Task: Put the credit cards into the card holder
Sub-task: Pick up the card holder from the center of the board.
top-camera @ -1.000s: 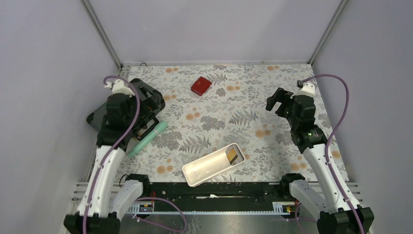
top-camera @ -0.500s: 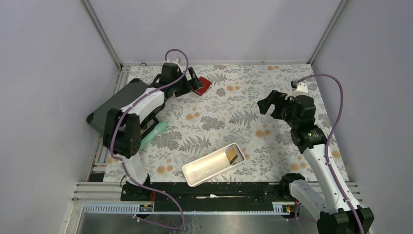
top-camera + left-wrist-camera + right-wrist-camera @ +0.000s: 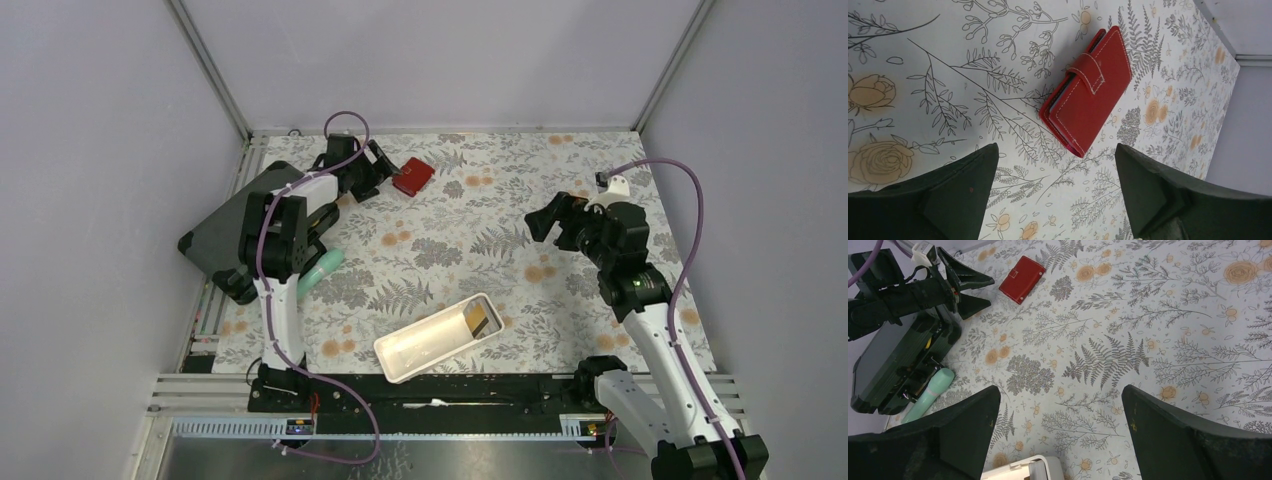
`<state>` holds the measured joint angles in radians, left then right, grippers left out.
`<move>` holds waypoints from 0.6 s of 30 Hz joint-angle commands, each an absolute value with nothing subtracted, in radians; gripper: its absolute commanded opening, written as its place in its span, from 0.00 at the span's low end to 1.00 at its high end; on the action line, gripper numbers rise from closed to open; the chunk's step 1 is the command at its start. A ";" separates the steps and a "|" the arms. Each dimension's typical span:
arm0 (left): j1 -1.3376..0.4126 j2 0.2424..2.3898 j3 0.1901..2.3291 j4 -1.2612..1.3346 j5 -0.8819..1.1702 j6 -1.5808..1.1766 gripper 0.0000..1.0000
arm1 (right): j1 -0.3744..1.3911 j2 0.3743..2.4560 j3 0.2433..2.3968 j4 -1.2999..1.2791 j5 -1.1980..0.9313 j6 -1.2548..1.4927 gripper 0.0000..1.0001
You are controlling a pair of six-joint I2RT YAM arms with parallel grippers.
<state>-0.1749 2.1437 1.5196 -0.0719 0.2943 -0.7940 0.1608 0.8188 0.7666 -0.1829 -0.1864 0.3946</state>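
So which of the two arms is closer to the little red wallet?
The left end effector, open right beside the wallet; the right end effector hangs far off.

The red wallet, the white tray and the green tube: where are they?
red wallet (image 3: 1094,99), left wrist view, on its front face.
white tray (image 3: 423,346), top view, on its bare floor.
green tube (image 3: 928,394), right wrist view, on its mid-body.

The spread jaws of the left gripper (image 3: 1055,150) face the small red leather-like folding wallet (image 3: 1088,95), with only bare floral tablecloth (image 3: 470,250) between them. Beside that arm, the big dark grey hard case (image 3: 215,230) and a mint-green cylindrical tube (image 3: 318,272) crowd the left edge. The cloth's middle lies open down to the long white rectangular tray (image 3: 425,342). The grey back wall (image 3: 440,60) stands near behind the wallet.
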 commanded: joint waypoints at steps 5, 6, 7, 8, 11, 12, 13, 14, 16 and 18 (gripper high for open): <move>-0.164 2.216 1.609 0.016 0.361 -0.829 0.83 | 0.157 0.833 0.750 -0.159 -0.246 0.424 0.99; -0.164 2.232 1.627 0.015 0.367 -0.832 0.81 | 0.157 0.833 0.747 -0.157 -0.252 0.429 0.99; -0.165 2.245 1.637 0.014 0.373 -0.835 0.80 | 0.157 0.834 0.746 -0.155 -0.256 0.433 0.99; -0.166 2.255 1.644 0.017 0.378 -0.840 0.80 | 0.157 0.836 0.746 -0.155 -0.257 0.434 0.99; -0.165 2.280 1.664 0.021 0.393 -0.853 0.72 | 0.156 0.843 0.751 -0.154 -0.265 0.439 0.99; -0.165 2.287 1.668 0.018 0.393 -0.856 0.71 | 0.157 0.843 0.754 -0.154 -0.267 0.441 0.99; -0.165 2.292 1.670 0.019 0.392 -0.861 0.69 | 0.157 0.844 0.755 -0.154 -0.268 0.443 0.99; -0.166 2.297 1.669 0.023 0.392 -0.868 0.68 | 0.157 0.846 0.758 -0.154 -0.269 0.443 0.99; -0.166 2.310 1.673 0.034 0.400 -0.885 0.64 | 0.156 0.850 0.759 -0.154 -0.268 0.443 0.99; -0.168 2.324 1.680 0.043 0.420 -0.902 0.58 | 0.158 0.853 0.762 -0.154 -0.266 0.443 0.99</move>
